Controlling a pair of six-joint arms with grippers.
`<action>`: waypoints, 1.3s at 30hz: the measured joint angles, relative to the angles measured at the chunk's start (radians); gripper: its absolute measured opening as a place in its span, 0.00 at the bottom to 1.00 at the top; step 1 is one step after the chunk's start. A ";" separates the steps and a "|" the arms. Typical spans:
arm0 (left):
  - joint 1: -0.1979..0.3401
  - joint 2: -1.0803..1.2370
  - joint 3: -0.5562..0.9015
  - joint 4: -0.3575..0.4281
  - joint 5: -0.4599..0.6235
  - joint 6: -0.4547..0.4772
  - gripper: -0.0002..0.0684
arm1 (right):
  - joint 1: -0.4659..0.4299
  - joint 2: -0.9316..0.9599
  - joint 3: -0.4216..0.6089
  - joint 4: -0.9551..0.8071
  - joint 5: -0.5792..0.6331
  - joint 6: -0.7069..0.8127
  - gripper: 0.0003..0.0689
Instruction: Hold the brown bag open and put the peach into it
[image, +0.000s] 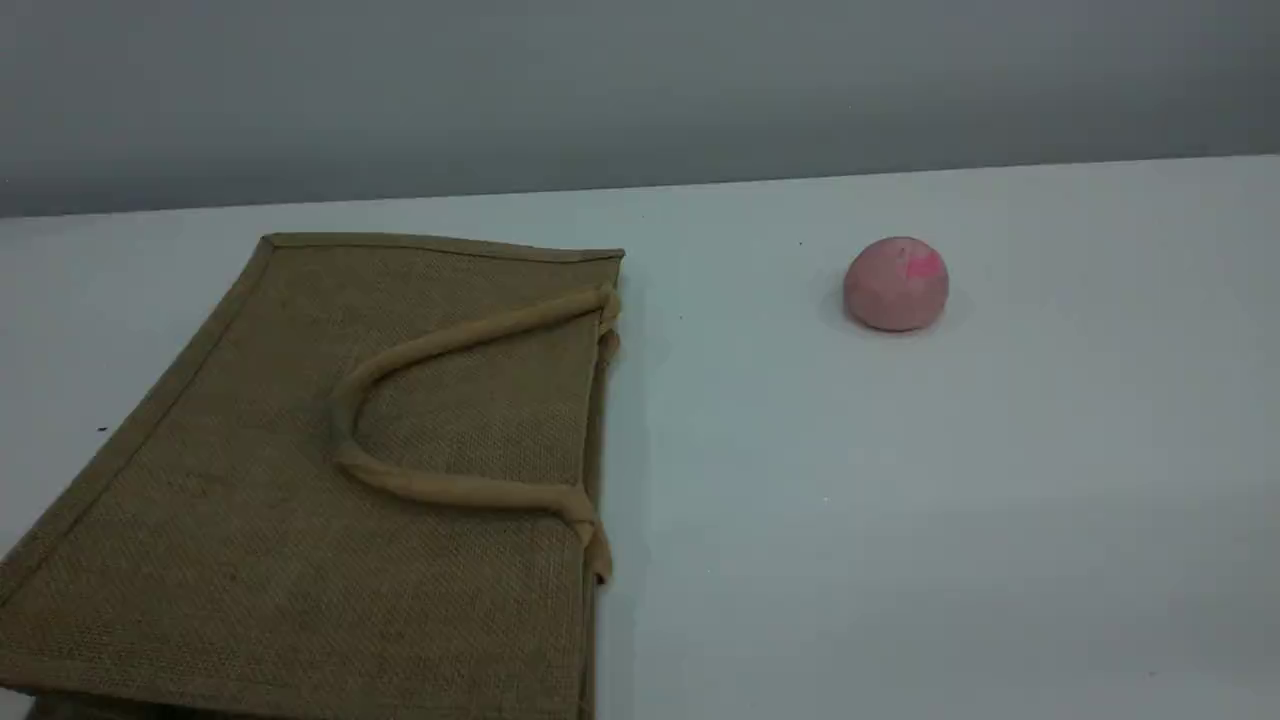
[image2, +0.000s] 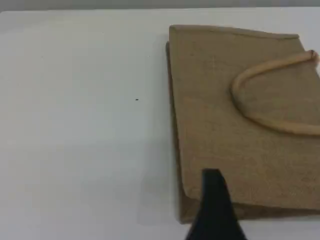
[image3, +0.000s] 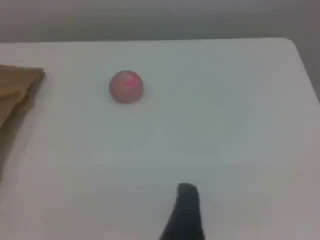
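Observation:
The brown bag lies flat on the left of the white table, its mouth edge facing right. One tan handle is folded back over its top face. The peach sits alone to the right of the bag, well apart from it. No arm shows in the scene view. In the left wrist view a dark fingertip hangs high above the bag's near corner. In the right wrist view a dark fingertip hovers over bare table, short of the peach. Both grippers hold nothing and stand open.
The white table ends at a grey wall at the back. Its right edge shows in the right wrist view. A corner of the bag lies at that view's left.

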 joint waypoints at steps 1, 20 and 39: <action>0.000 0.000 0.000 0.000 0.000 0.000 0.66 | 0.000 0.000 0.000 0.000 0.000 0.000 0.81; -0.001 0.000 0.000 0.000 0.000 -0.001 0.66 | 0.000 0.000 0.000 0.002 0.000 0.000 0.80; -0.004 0.056 -0.053 0.032 -0.068 0.000 0.66 | 0.032 0.080 -0.061 0.046 -0.064 0.008 0.80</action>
